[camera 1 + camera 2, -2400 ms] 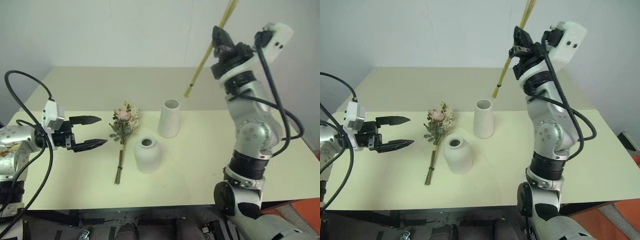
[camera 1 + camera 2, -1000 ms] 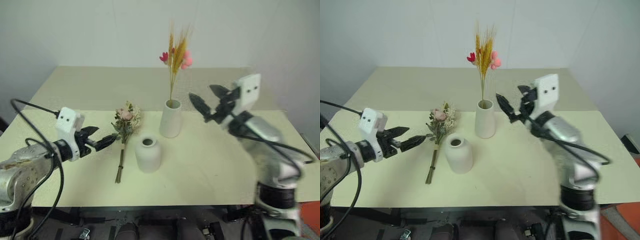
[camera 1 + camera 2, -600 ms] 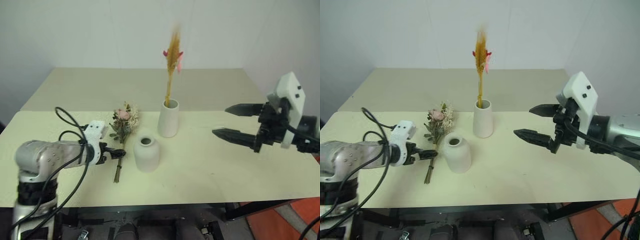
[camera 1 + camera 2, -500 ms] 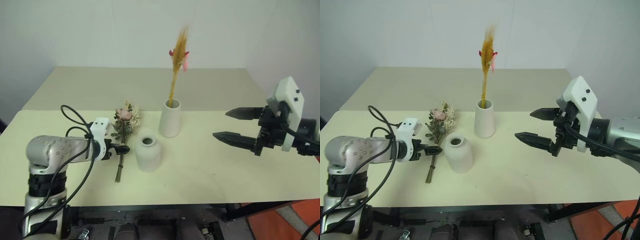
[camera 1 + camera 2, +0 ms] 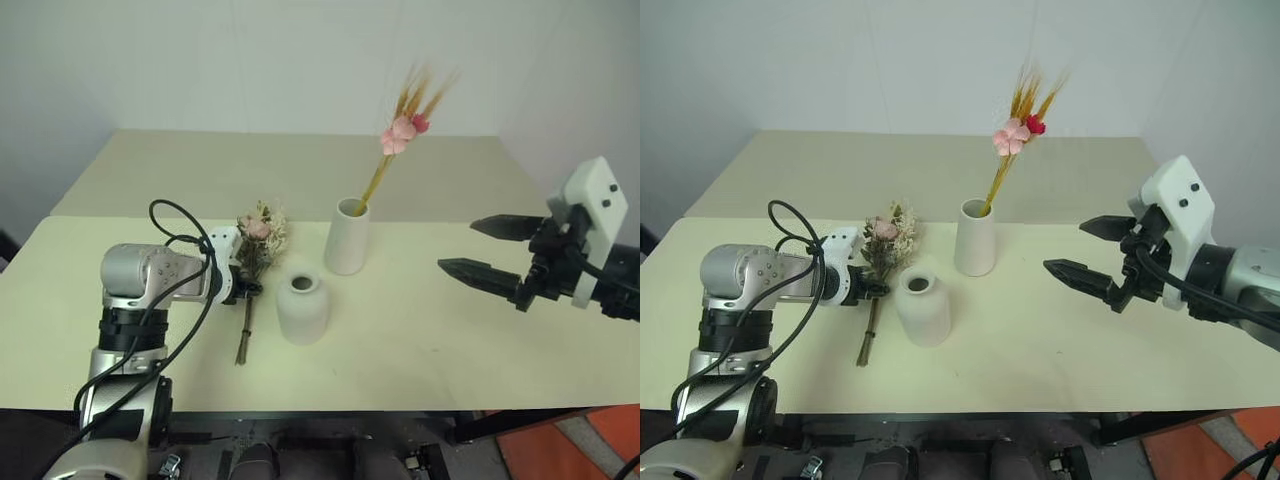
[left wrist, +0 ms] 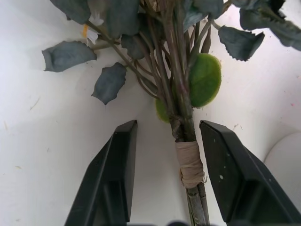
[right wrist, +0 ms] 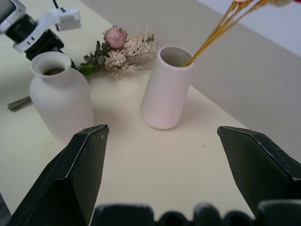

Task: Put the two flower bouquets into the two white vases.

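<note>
Left claw astride the rose bunch on the cream bench [image 5: 420, 340].

Right of the tall tapered matte vase [image 5: 347, 236], which holds the wheat-stalk bundle [image 5: 400, 128], the right claw [image 5: 487, 252] hangs wide open, empty. Left of it, the short rounded vase [image 5: 302, 309]; beside that, the left claw [image 6: 164, 174], part-open, straddles the rose bunch [image 5: 256, 240] at its taped stems, gripping nothing.

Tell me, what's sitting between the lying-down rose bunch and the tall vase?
The short round vase sits between the rose bunch and the tall vase, a little nearer the robot. The head views show it.
</note>
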Tool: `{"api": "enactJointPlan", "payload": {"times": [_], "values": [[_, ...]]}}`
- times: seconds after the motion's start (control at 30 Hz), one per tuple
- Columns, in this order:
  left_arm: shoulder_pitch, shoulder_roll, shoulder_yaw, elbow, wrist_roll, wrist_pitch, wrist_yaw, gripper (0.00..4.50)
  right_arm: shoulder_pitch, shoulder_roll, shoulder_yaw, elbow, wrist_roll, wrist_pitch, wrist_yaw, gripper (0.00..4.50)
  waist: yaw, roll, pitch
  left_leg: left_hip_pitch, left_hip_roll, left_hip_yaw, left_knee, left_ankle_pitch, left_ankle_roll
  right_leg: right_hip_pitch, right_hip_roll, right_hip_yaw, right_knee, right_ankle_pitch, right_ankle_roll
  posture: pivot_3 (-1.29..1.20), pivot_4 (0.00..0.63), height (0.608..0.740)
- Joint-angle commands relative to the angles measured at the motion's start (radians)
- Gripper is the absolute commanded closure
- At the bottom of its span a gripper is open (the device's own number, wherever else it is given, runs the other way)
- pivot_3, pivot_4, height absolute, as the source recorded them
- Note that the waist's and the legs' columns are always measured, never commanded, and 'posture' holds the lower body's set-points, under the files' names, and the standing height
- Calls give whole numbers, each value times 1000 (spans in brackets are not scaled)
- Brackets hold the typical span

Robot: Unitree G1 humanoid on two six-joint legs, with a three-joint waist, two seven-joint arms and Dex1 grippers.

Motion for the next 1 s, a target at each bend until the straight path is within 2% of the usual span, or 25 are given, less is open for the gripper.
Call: {"api": "enactJointPlan", "payload": {"times": [0.03,0.17,0.33,0.4,0.47,0.57,0.63,0.73,0.83,0.9,1.0], "values": [[-41,23,-2,26,-14,12,-14,3316,72,-45,-149,-20,29,8,61,78,2,0,0,0,0,0,0,0,0,0,0,0,0,0,0,0,150,740],[-53,33,10,47,-29,12,-15,4398,180,-69,-210,-21,-17,-35,137,78,1,0,0,-1,0,-1,0,0,0,0,0,0,-1,0,1,0,150,740],[-47,36,0,28,-20,12,-9,4397,221,-59,-204,-12,-51,-82,146,78,-5,0,0,0,-1,-1,0,0,0,0,0,0,0,1,2,0,150,740],[-36,15,43,-37,-1,-16,-4,4397,238,-52,-210,-20,-54,-92,149,78,-5,0,0,0,-1,-2,0,0,0,0,0,0,0,1,2,0,150,740],[-18,-9,103,-102,16,-104,9,4397,261,-46,-221,-28,-62,-106,155,78,-4,0,0,0,-1,-2,0,0,0,0,0,0,0,1,2,0,150,740],[16,-62,250,-193,-5,-379,-26,4397,337,-8,-287,-42,-88,-164,218,78,1,0,0,-1,-1,-2,0,0,0,0,0,1,-1,1,2,0,150,740],[30,-70,303,-235,-48,-543,-132,4397,401,23,-331,-46,-109,-219,282,78,3,0,0,-2,-1,-2,0,0,0,0,0,1,-1,1,2,0,150,740],[16,-29,375,-225,-214,-618,-390,4397,522,63,-384,-58,-154,-320,426,78,8,0,0,-2,-1,-2,0,0,0,0,0,1,-2,1,2,0,150,740],[4,11,393,-165,-315,-684,-610,4397,606,100,-405,-59,-182,-405,516,78,11,0,0,-2,-1,-1,2,0,0,1,0,0,-2,1,3,0,150,740],[-8,15,382,-114,-344,-732,-711,4397,639,124,-393,-59,-220,-458,526,78,13,0,0,-1,-1,-1,3,0,0,2,0,0,-2,1,4,0,150,740],[-74,-39,387,3,-395,-771,-729,4397,649,154,-357,-52,-260,-496,480,78,17,0,0,6,-1,-2,5,0,0,11,0,0,-3,-2,-2,0,150,740]]}}
